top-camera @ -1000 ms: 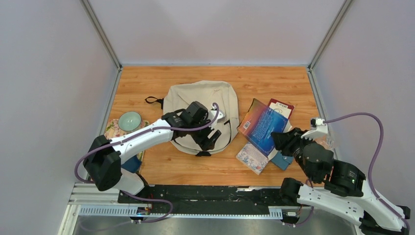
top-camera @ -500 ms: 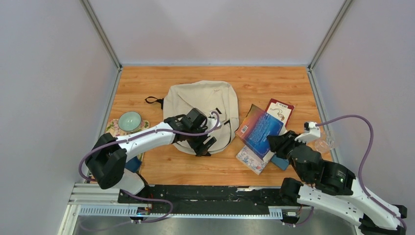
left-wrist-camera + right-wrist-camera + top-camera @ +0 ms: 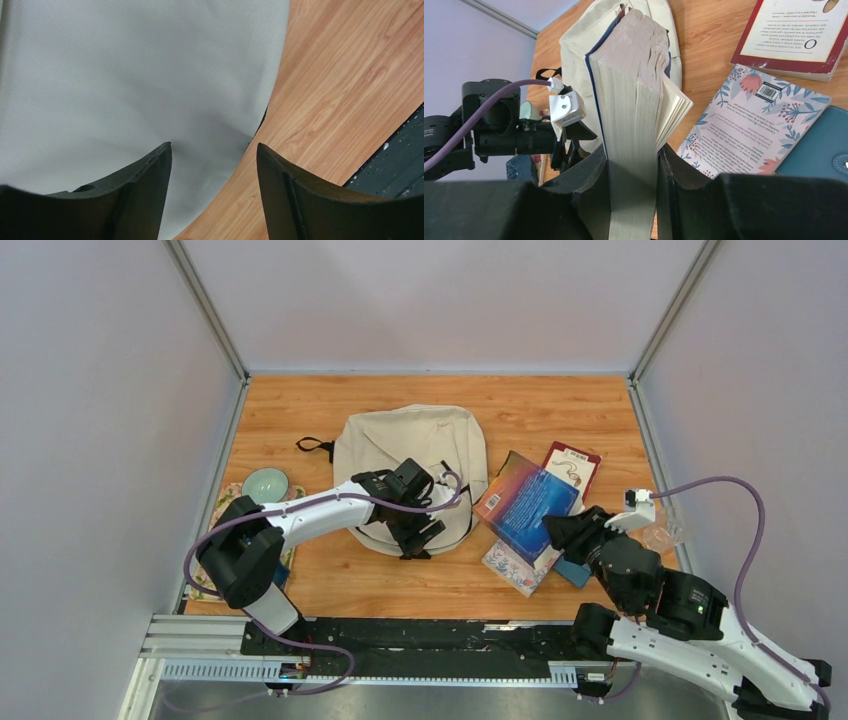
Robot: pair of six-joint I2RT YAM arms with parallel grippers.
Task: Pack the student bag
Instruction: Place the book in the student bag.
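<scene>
Mid-worktop (image 3: 300,410), nearer the far edge: bag (image 3: 410,445) lying flat, left end effector (image 3: 421,534) spread open over its near side, right end effector (image 3: 566,532) clamped on a thick book (image 3: 530,502). Best to pinch top fabric alone, lifting it clear for the book.

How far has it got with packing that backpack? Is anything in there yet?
Early days. Done: nothing visibly packed; the student bag lies flat. In hand: the right pincer grips a thick blue book, while the left pincer hovers open at the bag's near edge. Left: that book, plus the red book, floral book and teal case lying on the table.
</scene>
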